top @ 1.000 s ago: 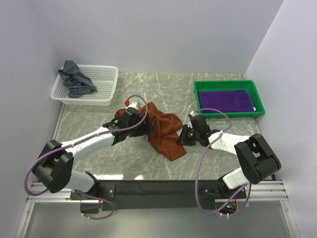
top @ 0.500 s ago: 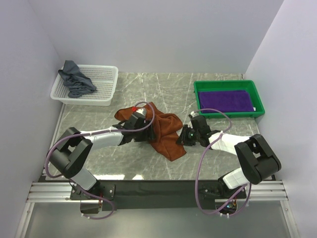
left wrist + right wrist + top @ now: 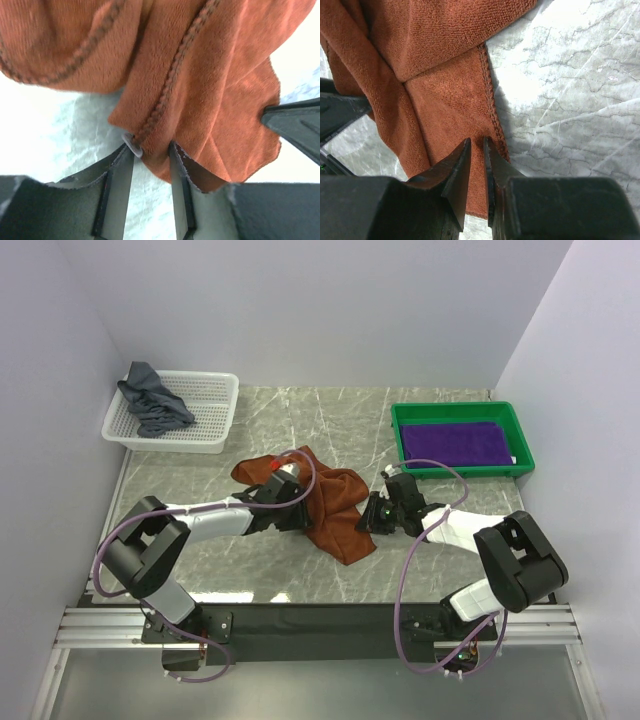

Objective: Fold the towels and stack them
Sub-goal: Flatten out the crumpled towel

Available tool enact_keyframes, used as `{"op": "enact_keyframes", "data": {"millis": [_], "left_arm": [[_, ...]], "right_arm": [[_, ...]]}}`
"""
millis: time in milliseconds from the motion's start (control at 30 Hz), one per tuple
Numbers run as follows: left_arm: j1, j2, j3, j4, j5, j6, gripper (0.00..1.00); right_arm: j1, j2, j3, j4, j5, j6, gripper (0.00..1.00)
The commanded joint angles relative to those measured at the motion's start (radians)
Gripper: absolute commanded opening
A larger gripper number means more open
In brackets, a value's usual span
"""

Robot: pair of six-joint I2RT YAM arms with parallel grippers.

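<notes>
A crumpled rust-brown towel [image 3: 330,498] lies mid-table between both arms. My left gripper [image 3: 296,512] sits low at its left side, closing on a hemmed fold [image 3: 159,112] between the two fingers [image 3: 151,148]. My right gripper [image 3: 367,522] rests at the towel's right edge. Its jaws [image 3: 476,142] stand almost together, pinching the cloth just inside the stitched hem [image 3: 492,107]. A purple towel [image 3: 455,442] lies flat in the green tray [image 3: 462,408]. A grey-blue towel [image 3: 152,400] is bunched in the white basket [image 3: 205,410].
The basket stands at the table's back left and the tray at the back right. Bare marble [image 3: 330,415] shows between them. The right arm's cable [image 3: 405,570] loops over the near part of the table. Walls close off the left, back and right.
My left arm has swung in and lowered, and its gripper is closing on a fold of the rust-brown towel. The right arm and its gripper have not moved.
</notes>
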Motion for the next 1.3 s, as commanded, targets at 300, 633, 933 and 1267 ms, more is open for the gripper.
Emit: {"op": "enact_keyframes", "data": {"millis": [300, 633, 933, 1267], "left_arm": [[-0.066, -0.061, 0.109, -0.115, -0.061, -0.024, 0.39], [-0.077, -0.034, 0.162, -0.177, -0.132, -0.032, 0.08], [-0.076, -0.099, 0.194, -0.443, -0.262, -0.07, 0.01], [-0.077, -0.279, 0.21, -0.985, -0.413, -0.174, 0.02]], "right_arm": [[-0.003, 0.001, -0.035, -0.076, 0.048, -0.025, 0.25], [-0.005, -0.008, -0.043, -0.076, 0.057, -0.02, 0.24], [-0.005, -0.022, -0.032, -0.11, 0.086, -0.022, 0.24], [0.014, -0.06, -0.038, -0.225, 0.14, -0.03, 0.25]]}}
